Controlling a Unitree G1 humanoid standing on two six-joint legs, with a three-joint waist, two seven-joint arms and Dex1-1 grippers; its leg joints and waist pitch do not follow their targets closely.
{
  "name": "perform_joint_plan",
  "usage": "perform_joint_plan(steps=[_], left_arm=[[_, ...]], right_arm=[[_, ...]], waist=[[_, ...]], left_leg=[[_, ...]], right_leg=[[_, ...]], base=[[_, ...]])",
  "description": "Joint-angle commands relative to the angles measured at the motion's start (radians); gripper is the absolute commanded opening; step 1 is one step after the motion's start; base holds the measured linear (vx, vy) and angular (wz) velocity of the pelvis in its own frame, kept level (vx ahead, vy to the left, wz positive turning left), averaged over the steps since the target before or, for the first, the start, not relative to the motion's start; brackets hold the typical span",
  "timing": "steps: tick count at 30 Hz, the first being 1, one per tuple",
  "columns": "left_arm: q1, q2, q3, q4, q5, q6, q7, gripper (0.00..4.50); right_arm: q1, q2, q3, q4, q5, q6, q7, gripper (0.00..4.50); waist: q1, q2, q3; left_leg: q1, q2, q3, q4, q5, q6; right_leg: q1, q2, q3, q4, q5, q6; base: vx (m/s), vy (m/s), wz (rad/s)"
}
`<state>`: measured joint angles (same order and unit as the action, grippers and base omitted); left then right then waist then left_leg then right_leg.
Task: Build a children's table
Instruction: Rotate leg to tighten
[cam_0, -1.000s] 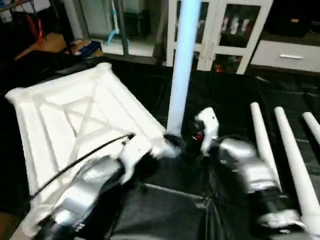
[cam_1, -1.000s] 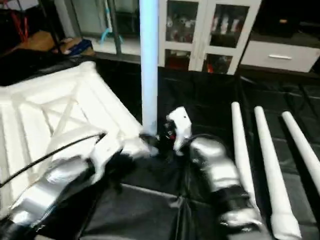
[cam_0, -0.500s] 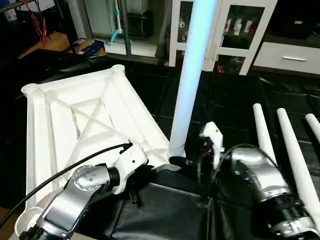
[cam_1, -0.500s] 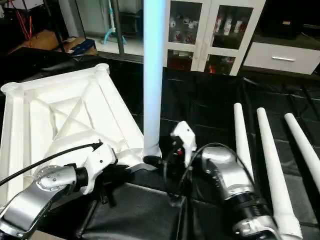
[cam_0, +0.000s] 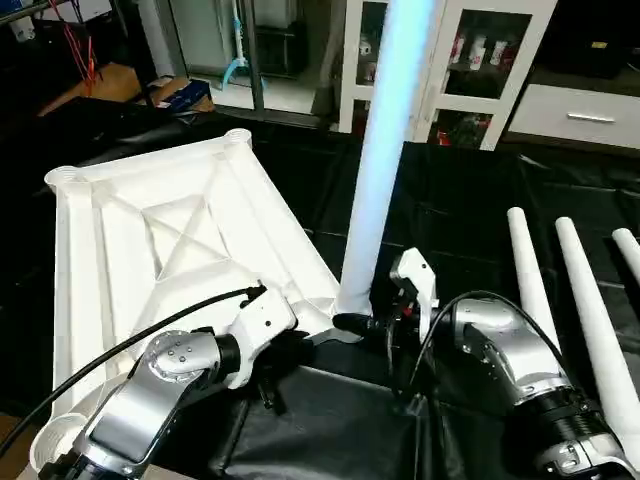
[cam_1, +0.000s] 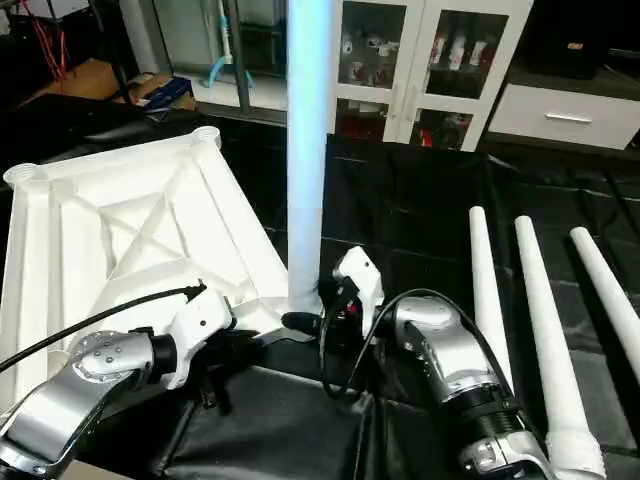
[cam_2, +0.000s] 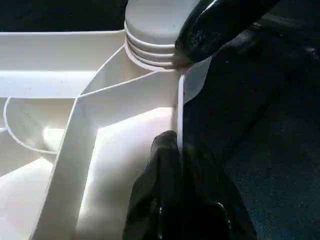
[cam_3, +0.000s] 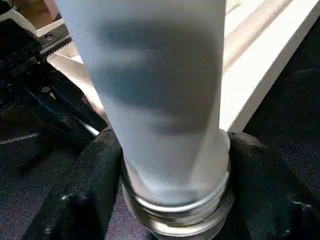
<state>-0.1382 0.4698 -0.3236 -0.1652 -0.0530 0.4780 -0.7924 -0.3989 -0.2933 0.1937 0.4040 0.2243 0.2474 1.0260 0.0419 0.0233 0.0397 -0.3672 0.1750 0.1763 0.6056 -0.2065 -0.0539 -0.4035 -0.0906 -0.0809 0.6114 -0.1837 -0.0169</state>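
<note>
The right gripper (cam_3: 172, 200) has its two black fingers (cam_3: 90, 185) pressed one on each side of the base of the standing leg (cam_0: 385, 150), grasping it just above the threaded collar where it enters a corner socket (cam_2: 152, 37). The leg rises upright between the fingers, out past the top of the head views.

The left gripper (cam_2: 175, 165) is clenched on the thin side wall of the table top (cam_0: 170, 240), right beside that same corner socket. In the left wrist view, one finger of the right gripper touches the ribbed socket.

The table top lies upside down on the black cloth (cam_0: 450, 200), its X-shaped ribs facing up, with round sockets showing at its far corners. It reaches from the grippers away toward the robot's left. The corner that bears the leg is the one nearest both grippers, between the two silver forearms.

Three loose legs (cam_0: 585, 320) lie side by side on the cloth at the robot's right, well apart from the top. Behind stand a white glass-door cabinet (cam_0: 470, 60) and a white drawer unit (cam_0: 585, 110).
</note>
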Motion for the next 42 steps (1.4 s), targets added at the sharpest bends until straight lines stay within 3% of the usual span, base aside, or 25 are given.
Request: perform_joint_plan(steps=[1, 8, 10, 12, 13, 14, 15, 19, 26, 27, 29, 31, 34, 37, 42], left_arm=[[-0.005, -0.002, -0.006, -0.042, -0.024, -0.011, -0.017, 0.00], [-0.005, -0.007, -0.005, -0.039, -0.022, 0.005, -0.008, 0.00], [-0.031, -0.041, 0.001, 0.001, 0.000, 0.036, 0.047, 0.00], [-0.058, -0.072, 0.007, 0.042, 0.025, 0.054, 0.101, 0.00], [-0.079, -0.097, 0.013, 0.074, 0.043, 0.066, 0.145, 0.00], [-0.151, -0.186, 0.041, 0.183, 0.081, 0.093, 0.281, 0.00], [-0.151, -0.186, 0.041, 0.183, 0.081, 0.093, 0.281, 0.00], [-0.221, -0.259, 0.049, 0.269, 0.098, 0.093, 0.364, 0.00], [-0.228, -0.256, 0.034, 0.261, 0.100, 0.068, 0.327, 0.00], [-0.217, -0.247, 0.033, 0.251, 0.097, 0.064, 0.313, 0.00], [-0.197, -0.228, 0.032, 0.230, 0.092, 0.061, 0.289, 0.00], [-0.176, -0.199, 0.028, 0.208, 0.087, 0.036, 0.252, 0.00], [-0.150, -0.167, 0.024, 0.176, 0.075, 0.023, 0.210, 0.00], [-0.107, -0.111, 0.019, 0.115, 0.044, 0.000, 0.135, 0.00], [-0.039, -0.026, 0.014, 0.017, -0.009, -0.015, 0.022, 0.00]], right_arm=[[-0.021, -0.001, -0.010, 0.009, -0.007, -0.008, -0.018, 2.83], [-0.015, 0.022, -0.024, 0.021, -0.025, -0.010, -0.092, 2.72], [-0.033, 0.066, -0.048, 0.078, -0.071, -0.027, -0.251, 2.72], [-0.046, 0.096, -0.066, 0.113, -0.092, -0.035, -0.354, 2.72], [-0.054, 0.118, -0.079, 0.134, -0.104, -0.039, -0.424, 2.72], [-0.070, 0.186, -0.115, 0.176, -0.123, -0.041, -0.607, 2.72], [-0.070, 0.186, -0.115, 0.176, -0.123, -0.041, -0.607, 2.72], [-0.070, 0.268, -0.124, 0.163, -0.110, -0.047, -0.679, 2.71], [-0.079, 0.291, -0.118, 0.145, -0.074, -0.095, -0.616, 2.70], [-0.080, 0.283, -0.125, 0.142, -0.061, -0.096, -0.596, 3.26], [-0.081, 0.262, -0.140, 0.119, -0.019, -0.082, -0.539, 3.40], [-0.080, 0.239, -0.151, 0.095, 0.001, -0.076, -0.487, 3.57], [-0.078, 0.204, -0.149, 0.069, 0.022, -0.057, -0.404, 3.76], [-0.064, 0.122, -0.113, 0.029, 0.036, -0.032, -0.245, 3.94], [-0.058, 0.009, -0.057, 0.034, -0.016, -0.069, -0.115, 4.39]], waist=[[-0.001, -0.008, -0.055], [-0.005, -0.006, -0.055], [-0.009, -0.003, -0.054], [-0.017, -0.007, -0.050], [-0.020, -0.008, -0.049], [-0.021, -0.006, -0.049], [-0.023, -0.008, -0.049], [-0.019, -0.009, -0.054], [-0.011, -0.005, -0.060], [-0.010, -0.005, -0.061], [-0.010, -0.003, -0.061], [-0.012, -0.007, -0.060], [-0.011, -0.007, -0.059], [-0.008, -0.006, -0.058], [-0.004, -0.006, -0.054]], left_leg=[[0.004, 0.052, -0.015, -0.073, -0.136, 0.074], [0.002, 0.052, -0.015, -0.072, -0.136, 0.072], [0.004, 0.053, -0.014, -0.074, -0.148, 0.059], [-0.003, 0.049, -0.020, -0.081, -0.190, 0.032], [0.003, 0.050, -0.018, -0.080, -0.218, 0.018], [0.010, 0.048, -0.018, -0.080, -0.231, 0.005], [0.012, 0.045, -0.018, -0.080, -0.232, -0.009], [0.005, 0.043, -0.019, -0.079, -0.210, 0.008], [0.001, 0.046, -0.016, -0.073, -0.136, 0.051], [0.002, 0.046, -0.016, -0.072, -0.125, 0.058], [0.000, 0.047, -0.016, -0.072, -0.119, 0.067], [-0.003, 0.047, -0.015, -0.071, -0.124, 0.080], [0.000, 0.048, -0.016, -0.071, -0.132, 0.086], [0.001, 0.052, -0.015, -0.072, -0.137, 0.086], [0.005, 0.052, -0.013, -0.073, -0.166, 0.080]], right_leg=[[0.052, -0.054, 0.052, -0.065, -0.152, -0.229], [0.052, -0.054, 0.052, -0.065, -0.156, -0.231], [0.047, -0.056, 0.053, -0.066, -0.172, -0.231], [0.054, -0.054, 0.049, -0.071, -0.247, -0.209], [0.048, -0.056, 0.051, -0.080, -0.297, -0.190], [0.042, -0.055, 0.054, -0.084, -0.315, -0.183], [0.039, -0.055, 0.055, -0.086, -0.325, -0.176], [0.045, -0.053, 0.056, -0.081, -0.269, -0.170], [0.050, -0.054, 0.055, -0.068, -0.148, -0.200], [0.051, -0.054, 0.056, -0.067, -0.130, -0.208], [0.051, -0.054, 0.055, -0.065, -0.120, -0.216], [0.055, -0.054, 0.055, -0.064, -0.111, -0.219], [0.053, -0.055, 0.055, -0.067, -0.142, -0.215], [0.052, -0.054, 0.056, -0.066, -0.152, -0.219], [0.046, -0.052, 0.056, -0.069, -0.185, -0.228]], base=[[0.000, 0.000, 0.00], [0.000, 0.000, 0.00], [0.000, 0.000, 0.00], [0.000, 0.000, 0.00], [0.000, 0.000, 0.00], [0.000, 0.000, 0.00], [0.000, 0.000, 0.00], [0.000, 0.000, 0.00], [0.000, 0.000, 0.00], [0.000, 0.000, 0.00], [0.000, 0.000, 0.00], [0.000, 0.000, 0.00], [0.000, 0.000, 0.00], [0.000, 0.000, 0.00], [0.000, 0.000, 0.00]])
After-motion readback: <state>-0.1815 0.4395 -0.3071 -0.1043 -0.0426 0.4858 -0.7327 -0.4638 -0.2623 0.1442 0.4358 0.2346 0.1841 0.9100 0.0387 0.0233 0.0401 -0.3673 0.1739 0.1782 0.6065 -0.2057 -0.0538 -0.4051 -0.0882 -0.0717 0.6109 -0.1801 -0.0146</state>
